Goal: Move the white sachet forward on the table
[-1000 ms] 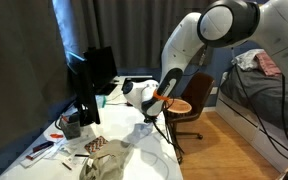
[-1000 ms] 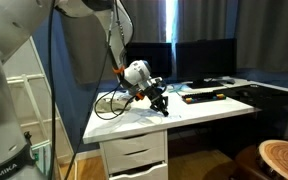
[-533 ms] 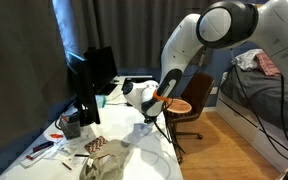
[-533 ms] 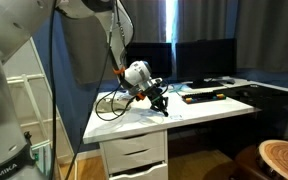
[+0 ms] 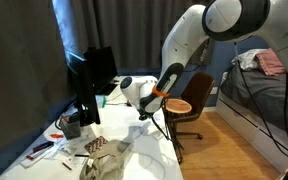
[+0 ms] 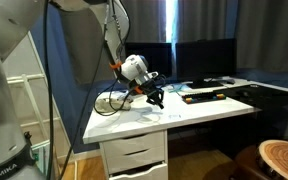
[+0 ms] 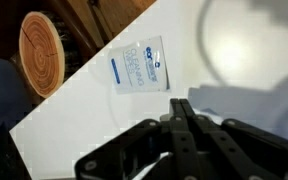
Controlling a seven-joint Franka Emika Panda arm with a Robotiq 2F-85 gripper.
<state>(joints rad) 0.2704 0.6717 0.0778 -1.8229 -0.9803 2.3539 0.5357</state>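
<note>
The white sachet (image 7: 139, 68) with blue print lies flat on the white table (image 7: 74, 125), near its edge. In an exterior view it shows as a small flat patch (image 6: 174, 116) on the tabletop. My gripper (image 7: 181, 103) is shut with its fingers pressed together and holds nothing. It hangs a little above the table, apart from the sachet, and shows in both exterior views (image 5: 151, 113) (image 6: 156, 100).
A monitor (image 5: 89, 80) stands at the back of the table, with a cloth (image 5: 104, 160) and small items near one end. A looped cable (image 6: 109, 103) lies behind the gripper. A brown swivel chair (image 5: 189, 105) with a round slice of log on its seat stands beside the table.
My gripper has risen off the tabletop and drawn back slightly. The sachet stays lying on the table.
</note>
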